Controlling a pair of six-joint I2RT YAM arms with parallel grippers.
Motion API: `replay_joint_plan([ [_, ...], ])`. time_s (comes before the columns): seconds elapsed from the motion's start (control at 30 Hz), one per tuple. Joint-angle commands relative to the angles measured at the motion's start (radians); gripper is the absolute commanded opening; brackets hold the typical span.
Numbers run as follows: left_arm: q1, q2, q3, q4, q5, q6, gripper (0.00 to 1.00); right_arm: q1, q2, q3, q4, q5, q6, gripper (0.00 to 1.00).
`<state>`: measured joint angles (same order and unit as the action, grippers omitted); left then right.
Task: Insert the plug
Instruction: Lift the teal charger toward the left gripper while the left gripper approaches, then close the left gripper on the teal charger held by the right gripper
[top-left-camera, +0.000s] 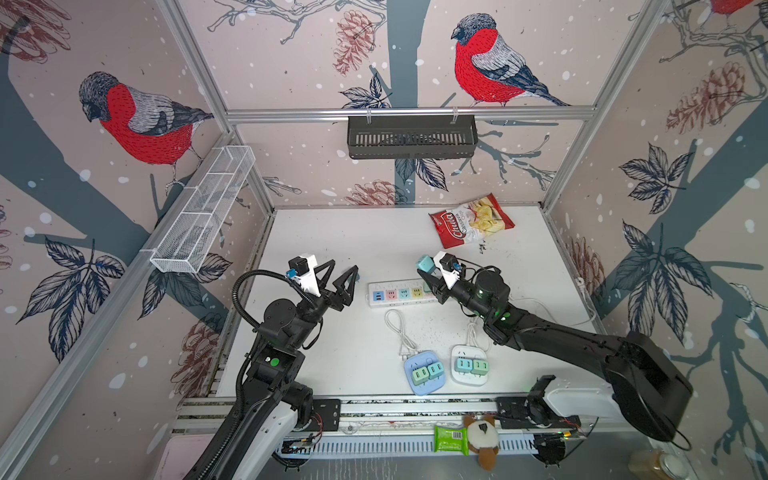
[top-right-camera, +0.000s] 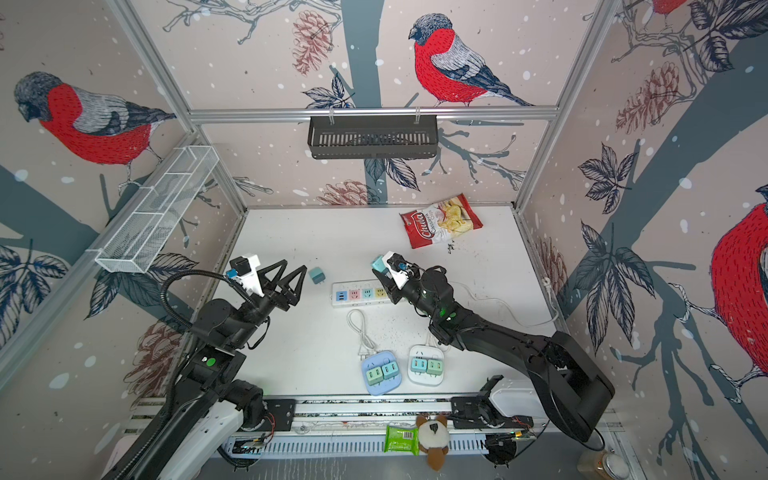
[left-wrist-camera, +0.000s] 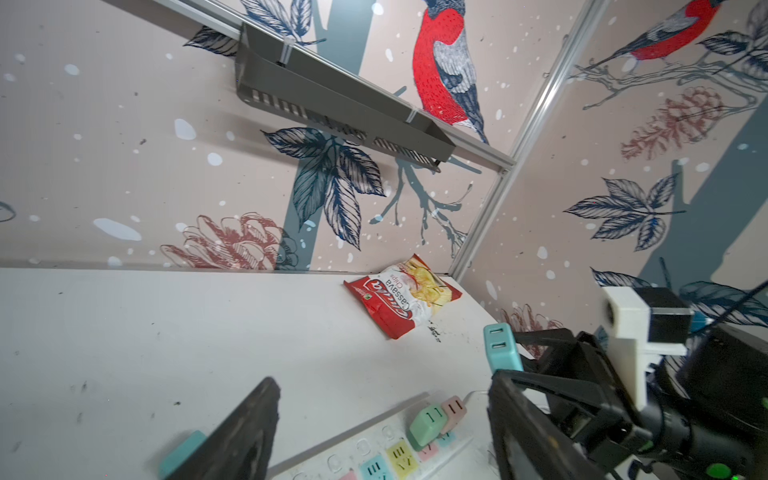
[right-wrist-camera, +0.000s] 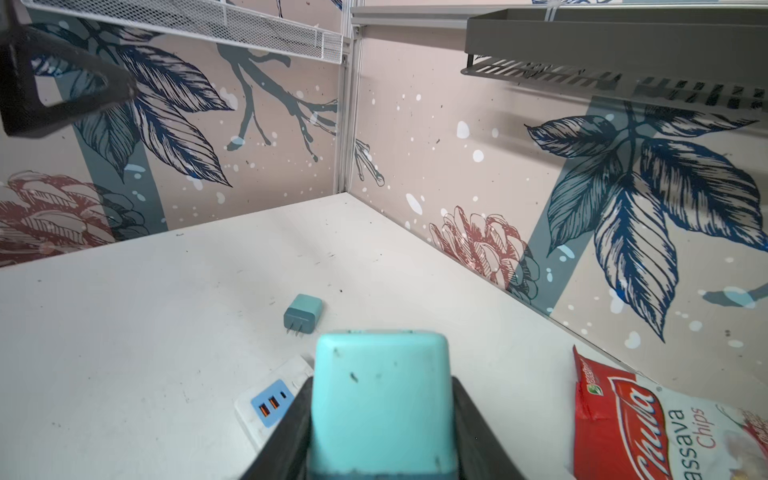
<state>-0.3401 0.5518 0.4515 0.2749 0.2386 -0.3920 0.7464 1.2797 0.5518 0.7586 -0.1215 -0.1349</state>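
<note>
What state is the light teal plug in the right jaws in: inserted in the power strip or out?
Out. The right jaws hold the plug in the air, clear above the power strip.

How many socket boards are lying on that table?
3: the long white strip at mid-table, its right end covered; a blue pad and a white pad side by side near the front edge.

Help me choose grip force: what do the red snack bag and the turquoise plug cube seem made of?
The red-and-white snack bag: probably thin plastic film, glossy and crinkled. The light turquoise cube-shaped plug: seemingly hard moulded plastic, matte, rounded edges, dark scuffs.
</note>
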Motion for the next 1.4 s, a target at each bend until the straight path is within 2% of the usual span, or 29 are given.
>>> replay_joint_plan([
  [0.0,-0.008,0.042,0.052,-0.010,0.141,-0.004,0.75,0.002,-0.015,-0.017,0.078,-0.019,-0.057,0.08],
  [0.17,-0.076,0.129,0.098,-0.015,0.156,0.025,0.73,0.004,0.000,-0.017,0.097,-0.027,-0.066,0.07],
  [0.37,-0.255,0.170,0.114,-0.043,0.003,0.116,0.73,0.004,-0.013,-0.035,0.116,-0.055,-0.085,0.06],
  [0.47,-0.296,0.190,0.115,-0.023,-0.012,0.125,0.73,0.007,-0.022,-0.055,0.123,-0.103,-0.107,0.05],
  [0.67,-0.332,0.306,0.191,-0.072,0.085,0.162,0.73,0.036,-0.082,-0.099,0.146,-0.147,-0.160,0.05],
  [0.8,-0.353,0.373,0.225,-0.098,0.092,0.173,0.73,0.056,-0.102,-0.123,0.161,-0.157,-0.179,0.05],
  [1.1,-0.371,0.459,0.264,-0.114,0.148,0.145,0.74,0.090,-0.145,-0.150,0.168,-0.099,-0.210,0.05],
  [1.37,-0.417,0.532,0.305,-0.113,0.179,0.146,0.74,0.108,-0.116,-0.132,0.167,-0.084,-0.219,0.05],
])
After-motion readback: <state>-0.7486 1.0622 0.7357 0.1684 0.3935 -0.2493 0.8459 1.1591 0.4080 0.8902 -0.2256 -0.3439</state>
